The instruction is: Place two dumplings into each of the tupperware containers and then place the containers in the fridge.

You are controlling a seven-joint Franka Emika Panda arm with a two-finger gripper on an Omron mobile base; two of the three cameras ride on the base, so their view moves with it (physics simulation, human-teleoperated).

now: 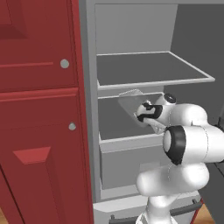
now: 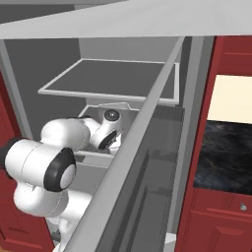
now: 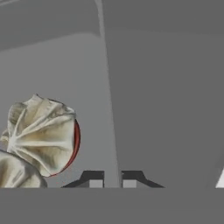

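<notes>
Hand [image 3: 112, 178] pinched shut on tupperware container [image 1: 131, 103] wall inside fridge [image 1: 131, 26], two dumplings [image 3: 41, 135] within, shelf [image 1: 153, 70] above

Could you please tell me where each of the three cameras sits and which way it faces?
Left base view: behind the arm's left, facing the open fridge; the gripper holds a tilted clear container.
Right base view: behind the arm's right, past the fridge door's edge; elbow and wrist show.
Hand view: on the hand, looking along the closed fingertips at two dumplings.
Both base views share the fridge shelf and container.
</notes>
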